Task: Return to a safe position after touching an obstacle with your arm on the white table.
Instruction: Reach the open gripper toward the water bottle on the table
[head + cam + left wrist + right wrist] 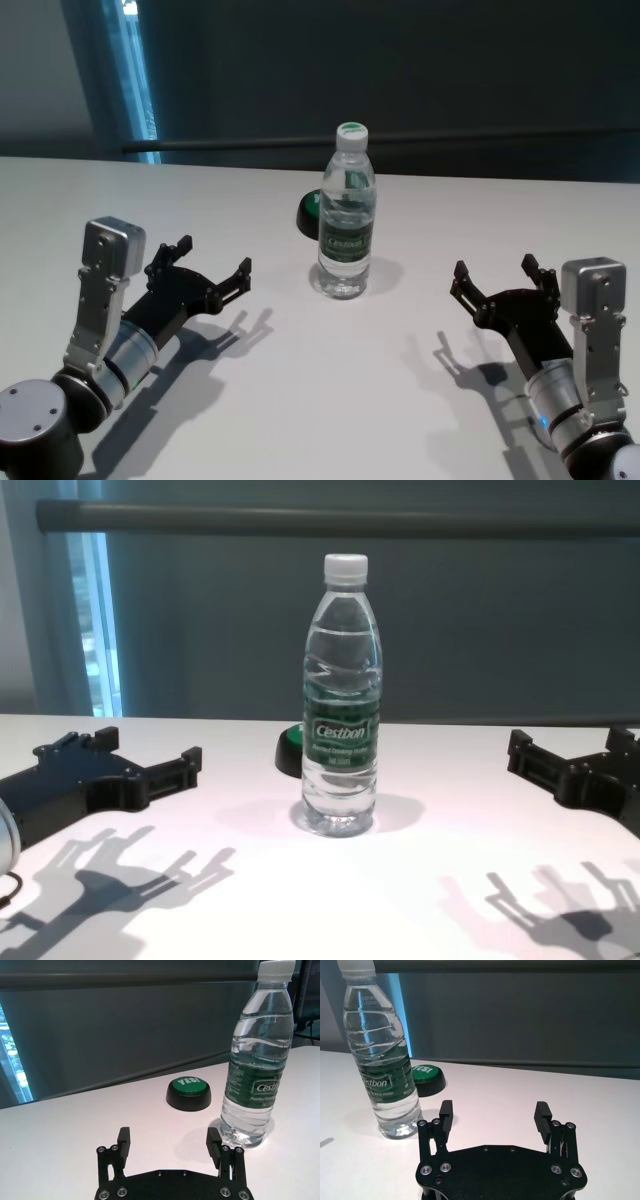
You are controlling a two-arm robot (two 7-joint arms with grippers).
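Two black two-fingered grippers hover low over the broad glossy white table, one at each side: the left gripper to the robot's left of centre, the right gripper to its right, both with fingers spread apart and nothing between them. One tall clear plastic water bottle stands upright on the table between the two grippers, apart from both, a little farther from the robot than their fingertips. It carries a white screw cap and a dark green label wrapped round its middle, printed with white "Cestbon" lettering; smaller lines beneath the name are too small to read. Clear liquid fills the bottle to about the top of the label, and its ribbed wall shows through. One low round black button with a green top lies on the table just behind the bottle, on its left-hand side, and is marked "YES!" in pale letters. Shadows of both grippers fall on the tabletop beneath them.
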